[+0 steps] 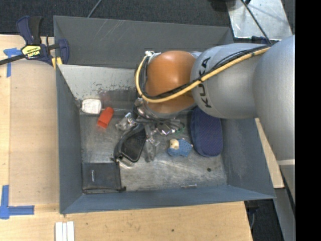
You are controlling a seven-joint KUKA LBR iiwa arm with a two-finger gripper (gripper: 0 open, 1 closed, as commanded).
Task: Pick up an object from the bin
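The gripper [153, 120] sat low over the middle of the grey bin [67, 134], under the arm's orange wrist cover, just above a black rounded object [132, 145]. A red block [105, 117] lay near on its left and a dark blue oval pad [206, 133] on its right. Whether it was open, closed or holding anything could not be told.

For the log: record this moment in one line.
hand: over black curved object, bin centre | near: red plastic block, dark-blue oval pad
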